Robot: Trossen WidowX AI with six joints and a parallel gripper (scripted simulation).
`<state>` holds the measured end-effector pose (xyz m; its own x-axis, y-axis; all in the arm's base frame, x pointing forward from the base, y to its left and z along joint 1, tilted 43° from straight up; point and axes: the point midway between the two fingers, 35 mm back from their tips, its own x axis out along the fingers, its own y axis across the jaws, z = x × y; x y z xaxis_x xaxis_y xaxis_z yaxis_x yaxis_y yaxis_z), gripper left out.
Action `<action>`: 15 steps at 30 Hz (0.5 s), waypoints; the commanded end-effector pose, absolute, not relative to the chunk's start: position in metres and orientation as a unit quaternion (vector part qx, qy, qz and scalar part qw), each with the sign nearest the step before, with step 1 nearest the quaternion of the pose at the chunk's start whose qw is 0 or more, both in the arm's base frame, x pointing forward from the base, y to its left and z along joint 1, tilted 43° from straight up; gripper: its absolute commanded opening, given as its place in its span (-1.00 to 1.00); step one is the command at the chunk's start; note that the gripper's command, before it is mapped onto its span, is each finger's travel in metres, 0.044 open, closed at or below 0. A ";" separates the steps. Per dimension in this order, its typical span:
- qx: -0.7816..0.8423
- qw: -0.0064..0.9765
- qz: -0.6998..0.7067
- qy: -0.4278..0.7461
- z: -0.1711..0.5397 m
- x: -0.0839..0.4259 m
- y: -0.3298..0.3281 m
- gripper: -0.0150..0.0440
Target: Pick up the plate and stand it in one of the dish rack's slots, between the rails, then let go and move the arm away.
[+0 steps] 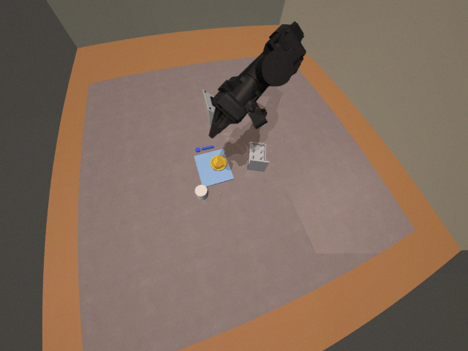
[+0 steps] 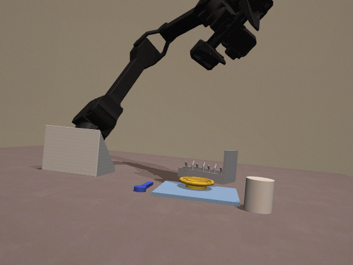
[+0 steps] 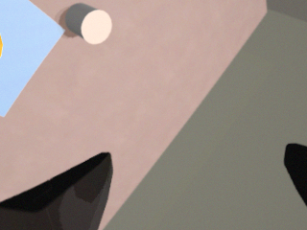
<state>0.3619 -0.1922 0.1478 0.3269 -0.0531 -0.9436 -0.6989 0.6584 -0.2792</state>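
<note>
The yellow plate (image 1: 218, 162) (image 2: 196, 181) lies flat on its foot on a light blue board (image 1: 211, 177) (image 2: 222, 194) (image 3: 29, 53). Only a sliver of the plate's edge shows at the left border of the wrist view. The grey dish rack (image 1: 258, 165) (image 2: 230, 167) stands beside the board, with short pegs in rows and a tall wall at one end. Its slots hold nothing. My gripper (image 1: 212, 134) (image 2: 240, 46) (image 3: 199, 158) is open and empty, high above the table. In the wrist view its fingers stand wide apart; in the top view they overlap.
A cream cylinder (image 1: 201, 191) (image 2: 258, 196) (image 3: 96, 26) stands upright near a corner of the board. A blue spoon-like piece (image 1: 207, 148) (image 2: 140, 188) lies on the table beside the board. The arm rises from a pale base block (image 2: 71, 149).
</note>
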 end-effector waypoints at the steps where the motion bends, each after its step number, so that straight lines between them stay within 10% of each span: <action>1: -0.298 0.741 0.232 0.555 0.138 0.358 -0.184 0.86; 15: -0.088 0.718 0.270 0.636 0.104 0.331 -0.151 0.86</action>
